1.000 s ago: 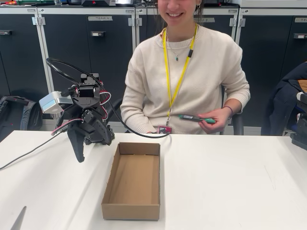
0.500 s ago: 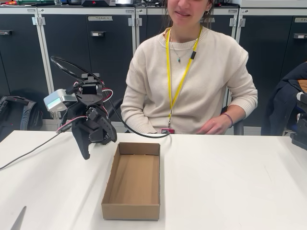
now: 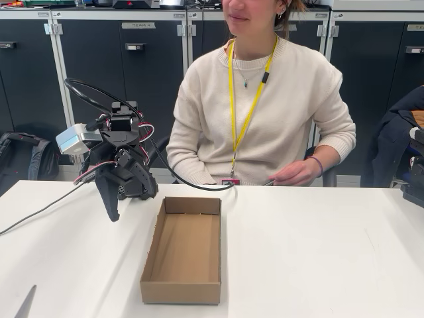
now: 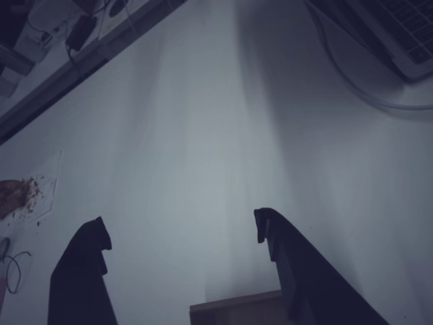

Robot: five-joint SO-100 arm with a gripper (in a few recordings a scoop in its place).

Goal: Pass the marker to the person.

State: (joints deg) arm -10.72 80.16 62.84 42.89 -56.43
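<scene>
Marker (image 3: pixel 268 182) barely shows as a thin tip at the person's (image 3: pixel 265 112) hand (image 3: pixel 296 173) beyond the box (image 3: pixel 183 248), while the gripper (image 4: pixel 179 233) hangs wide open and empty left of the box, waiting still with no handover seen yet.

marker (image 3: pixel 268 182) mostly hidden by hand (image 3: pixel 291 174)
</scene>
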